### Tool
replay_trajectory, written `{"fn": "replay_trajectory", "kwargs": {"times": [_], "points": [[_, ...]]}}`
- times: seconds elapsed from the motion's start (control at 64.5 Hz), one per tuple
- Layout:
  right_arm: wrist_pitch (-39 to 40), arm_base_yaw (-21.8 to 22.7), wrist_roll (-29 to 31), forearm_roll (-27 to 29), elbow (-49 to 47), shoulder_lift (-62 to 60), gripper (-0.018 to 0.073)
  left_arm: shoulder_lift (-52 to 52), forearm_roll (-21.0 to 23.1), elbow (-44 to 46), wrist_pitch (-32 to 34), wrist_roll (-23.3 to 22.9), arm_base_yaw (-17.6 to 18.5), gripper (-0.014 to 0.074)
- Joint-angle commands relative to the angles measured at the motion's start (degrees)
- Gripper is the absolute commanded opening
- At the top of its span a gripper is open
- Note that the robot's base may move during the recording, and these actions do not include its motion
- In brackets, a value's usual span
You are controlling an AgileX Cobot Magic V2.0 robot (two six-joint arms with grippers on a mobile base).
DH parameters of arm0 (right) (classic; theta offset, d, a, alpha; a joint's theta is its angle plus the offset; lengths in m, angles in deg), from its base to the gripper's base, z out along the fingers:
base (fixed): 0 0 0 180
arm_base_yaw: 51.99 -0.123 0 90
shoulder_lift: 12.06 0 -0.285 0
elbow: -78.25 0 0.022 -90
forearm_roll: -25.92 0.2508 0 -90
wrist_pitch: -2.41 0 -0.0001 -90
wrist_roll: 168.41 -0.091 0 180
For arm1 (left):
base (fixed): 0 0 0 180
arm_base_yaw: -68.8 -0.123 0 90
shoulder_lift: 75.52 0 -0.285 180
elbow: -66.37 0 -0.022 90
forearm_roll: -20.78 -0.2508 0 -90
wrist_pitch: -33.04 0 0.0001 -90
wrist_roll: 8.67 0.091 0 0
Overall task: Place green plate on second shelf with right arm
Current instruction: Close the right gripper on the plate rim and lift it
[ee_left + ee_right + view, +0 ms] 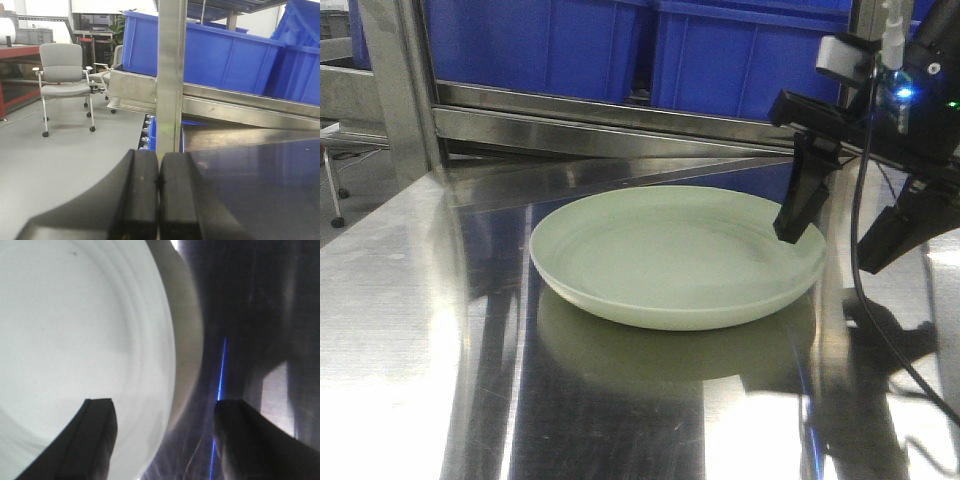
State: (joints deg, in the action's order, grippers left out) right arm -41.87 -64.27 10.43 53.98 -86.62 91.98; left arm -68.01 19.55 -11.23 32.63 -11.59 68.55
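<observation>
The pale green plate (675,255) lies flat on the shiny steel tabletop (410,300). My right gripper (845,235) is open and straddles the plate's right rim. One black finger (800,205) hangs over the plate's inside and the other (900,235) is outside it. In the right wrist view the plate (75,340) fills the left side, and its rim runs between the spread fingers of the right gripper (165,405). Behind the plate runs a steel rack rail (620,110); I cannot tell whether this tier is the second shelf. The left gripper (159,160) is shut with nothing in it.
Blue plastic bins (720,50) sit on the rack tier behind the plate. A steel upright post (395,80) stands at the back left, and the same post (171,75) is ahead of the left gripper. An office chair (62,75) stands on the floor beyond.
</observation>
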Motion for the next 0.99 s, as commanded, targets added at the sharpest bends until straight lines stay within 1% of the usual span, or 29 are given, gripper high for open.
{"fn": "replay_trajectory", "kwargs": {"times": [0.0, 0.093, 0.264, 0.45, 0.589, 0.636, 0.698, 0.744, 0.822, 0.9, 0.977], "points": [[1.67, 0.0, 0.01, 2.44, -1.89, -1.53, 0.0529, -0.2, 0.27, -2.4, 4.66, -0.36, 0.17, 0.013], [2.75, -0.33, 0.01, 2.99, -1.89, -1.37, 0.0524, -0.2, 0.27, -2.4, 4.66, -0.36, 0.17, 0.013], [5.09, -0.64, 0.01, 3.64, -1.89, -1.37, 0.0473, -0.2, 0.27, -2.4, 4.66, -0.36, 0.17, 0.013], [4.2, -0.64, 0.01, 3.7, -1.89, 0.2, 0.0455, -0.2, 0.27, -2.4, 4.66, -0.36, 0.17, 0.013], [2.07, -0.64, 0.01, 5.03, -1.89, 2.47, 0.0455, -0.2, 0.27, -2.4, 4.66, -0.36, 0.17, 0.013], [1.97, -0.64, 0.01, 5.55, -1.89, 2.83, 0.0441, -0.2, 0.27, -2.4, 4.66, -0.36, 0.17, 0.013], [2.06, -0.64, 0.01, 5.71, -1.89, 2.83, 0.0381, -0.2, 0.27, -2.4, 4.66, -0.36, 0.17, 0.013], [2.06, -0.64, 0.01, 5.71, -1.89, 2.83, 0.0316, -0.2, 0.27, -2.4, 4.66, -0.36, 0.17, 0.013], [1.67, -0.64, 0.01, 5.71, -1.89, 2.83, 0.016, -0.2, 0.27, -2.4, 4.66, -0.36, 0.17, 0.013], [1.73, -0.64, 0.01, 5.71, -1.89, 2.83, 0.0037, -0.2, 0.27, -2.4, 4.66, -0.36, 0.17, 0.013], [1.79, -0.47, 0.06, 5.71, -1.89, 2.72, 0.0059, -0.2, 0.27, -2.4, 4.66, -0.36, 0.17, 0.013]]}}
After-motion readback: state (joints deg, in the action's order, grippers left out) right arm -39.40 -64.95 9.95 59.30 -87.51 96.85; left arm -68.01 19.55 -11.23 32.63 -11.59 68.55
